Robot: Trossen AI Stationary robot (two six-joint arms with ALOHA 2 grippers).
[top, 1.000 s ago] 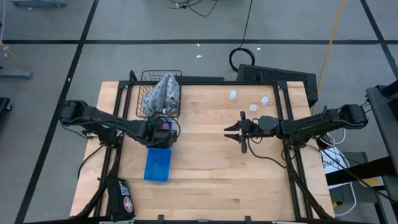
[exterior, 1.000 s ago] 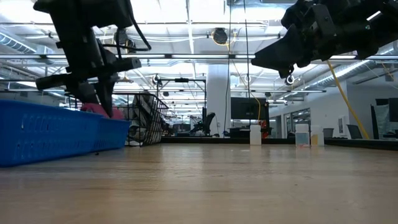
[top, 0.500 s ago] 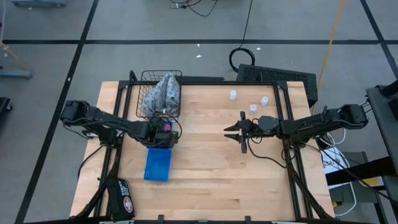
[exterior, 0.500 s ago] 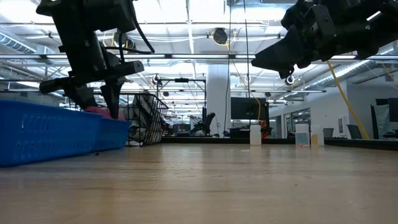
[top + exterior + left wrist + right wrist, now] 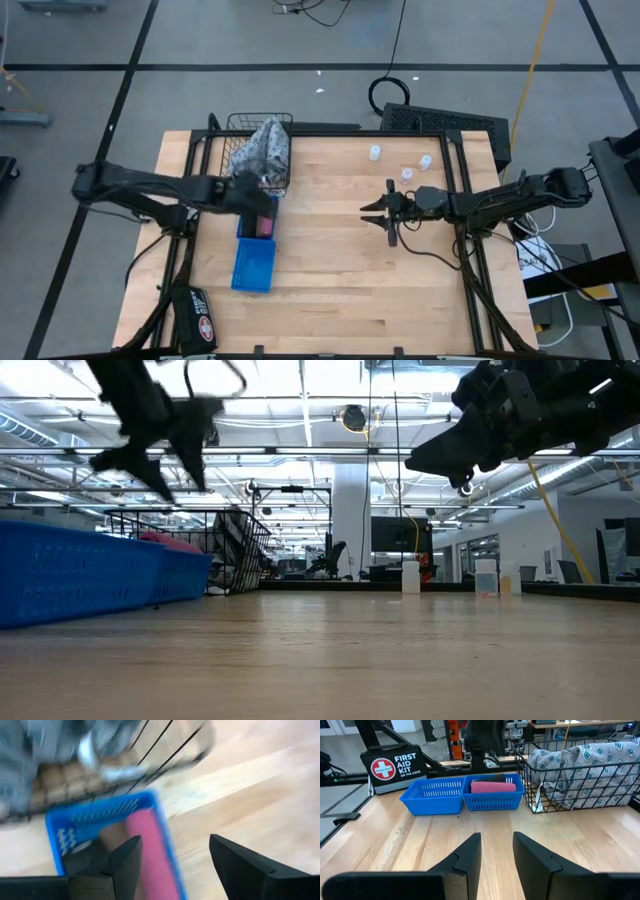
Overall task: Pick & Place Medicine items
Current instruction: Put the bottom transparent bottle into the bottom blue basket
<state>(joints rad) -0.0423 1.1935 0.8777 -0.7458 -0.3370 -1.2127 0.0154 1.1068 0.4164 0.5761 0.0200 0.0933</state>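
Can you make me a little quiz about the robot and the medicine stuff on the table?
1. True or false: the pink tube lies in a blue tray.
2. How many white bottles stand on the table?
3. What fills the wire basket: A) grey cloth, B) bottles, C) nothing?

Key: 1. True. 2. Three. 3. A.
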